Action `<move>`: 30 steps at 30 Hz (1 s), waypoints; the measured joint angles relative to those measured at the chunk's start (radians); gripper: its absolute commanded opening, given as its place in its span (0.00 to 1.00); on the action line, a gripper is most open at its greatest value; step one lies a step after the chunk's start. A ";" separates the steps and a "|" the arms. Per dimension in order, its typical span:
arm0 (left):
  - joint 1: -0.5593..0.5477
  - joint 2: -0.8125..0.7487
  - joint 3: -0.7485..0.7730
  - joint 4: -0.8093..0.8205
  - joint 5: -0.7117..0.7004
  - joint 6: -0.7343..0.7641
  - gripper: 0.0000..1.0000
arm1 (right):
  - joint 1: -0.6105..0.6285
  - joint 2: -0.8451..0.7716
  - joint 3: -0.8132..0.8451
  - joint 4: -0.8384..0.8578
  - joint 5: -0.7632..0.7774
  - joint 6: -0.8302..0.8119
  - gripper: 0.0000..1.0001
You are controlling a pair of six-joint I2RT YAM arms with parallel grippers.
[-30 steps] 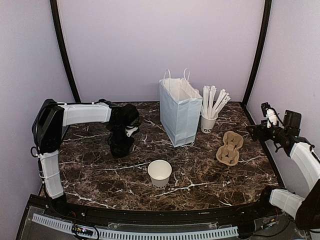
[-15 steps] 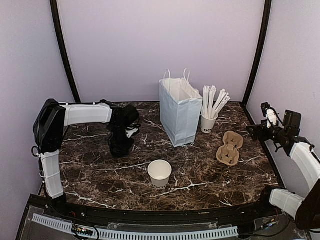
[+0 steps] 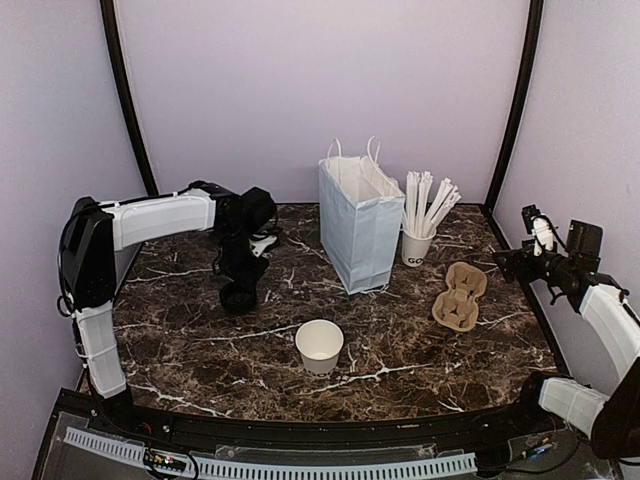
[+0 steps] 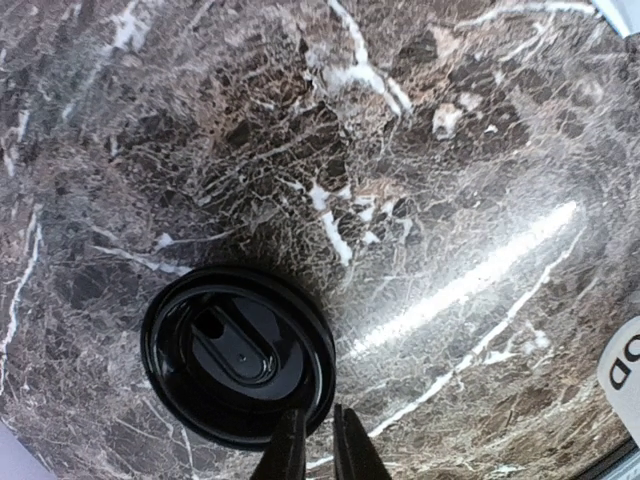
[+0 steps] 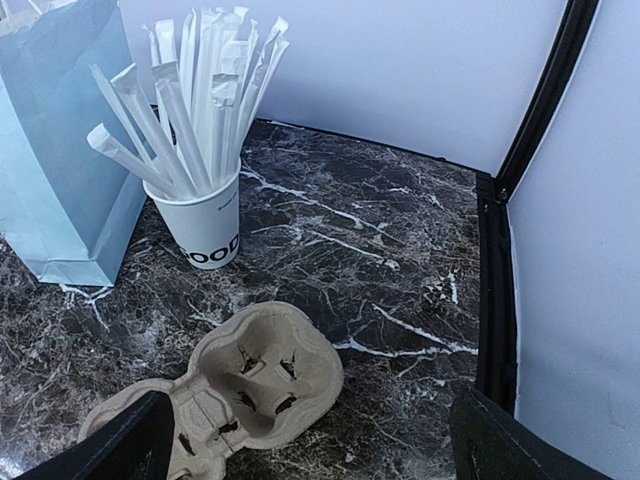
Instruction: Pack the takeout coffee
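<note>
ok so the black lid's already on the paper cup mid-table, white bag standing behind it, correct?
Not quite: the paper cup mid-table is open, with no lid on it, as the top view shows. The black lid is off to its left, its rim between the left fingers. The white bag does stand behind the cup.

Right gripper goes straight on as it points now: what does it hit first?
Probably the pulp cup carrier, lying just ahead of the open right gripper in its wrist view. The cup of white sticks stands farther back. Depth is unclear; it could meet the tabletop instead.
</note>
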 measured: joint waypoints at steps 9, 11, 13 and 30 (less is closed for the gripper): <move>0.000 -0.096 0.017 -0.013 0.007 0.008 0.42 | 0.000 0.004 0.000 0.000 -0.003 0.000 0.97; 0.000 -0.087 -0.005 -0.006 0.006 0.008 0.47 | 0.000 0.005 0.000 0.000 -0.003 0.000 0.97; 0.000 -0.067 -0.028 0.003 0.003 0.008 0.48 | 0.000 0.005 0.000 0.000 -0.003 0.000 0.98; 0.000 0.029 -0.074 0.066 -0.012 -0.006 0.28 | 0.000 0.010 0.000 0.000 -0.003 -0.003 0.98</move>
